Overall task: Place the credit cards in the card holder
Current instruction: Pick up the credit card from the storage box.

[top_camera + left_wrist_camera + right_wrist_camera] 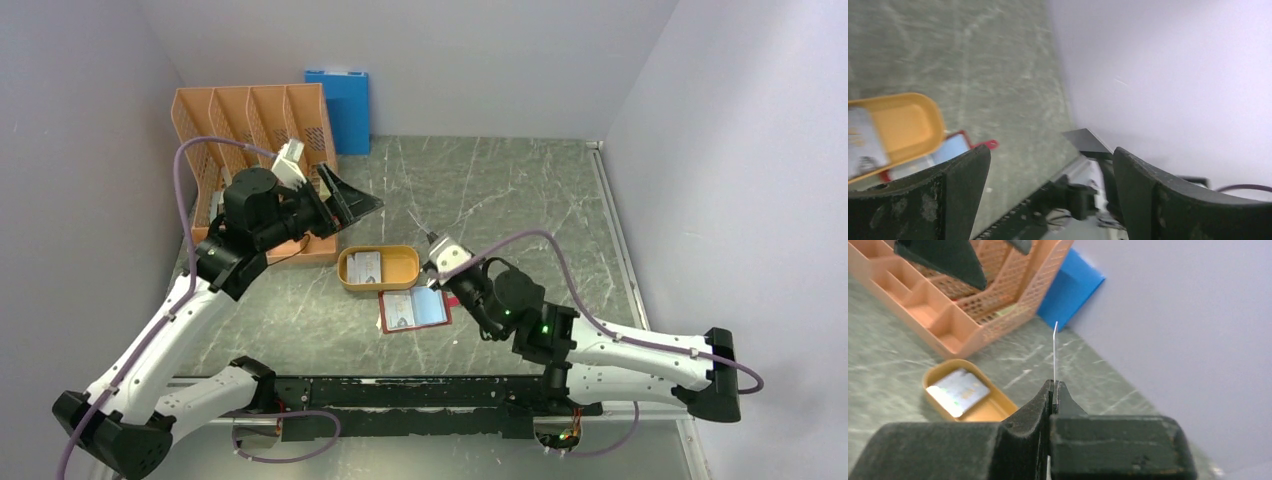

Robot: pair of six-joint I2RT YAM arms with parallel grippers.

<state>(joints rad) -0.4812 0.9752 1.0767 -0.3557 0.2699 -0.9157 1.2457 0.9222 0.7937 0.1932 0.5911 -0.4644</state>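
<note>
**One card pinched, one card waiting**

From above, we see the card holder (413, 310) lying open on the table (520, 190), just beside the near side of the orange tray (408, 268). Open like that, its pockets face up, ready for cards. One card in the tray (365, 265) lies flat. The right gripper (432, 240) hovers close to both the tray and the holder. The left gripper (342, 200) is up by the orange rack (250, 115), open and facing the right gripper's card.

From the left wrist, we see that gripper's fingers (958, 190) spread wide with nothing between them. Below them are the tray and the holder with its little red tab.

From the right wrist, the fingers (1033, 405) are pressed together on a thin card (1054, 352). It stands straight up, with its edge toward us. We think holding it by one end leaves the other end free to slide into a pocket. Passing the card to the left gripper looks like the next job. The blue folder (1070, 287) leans at the back wall.
</note>
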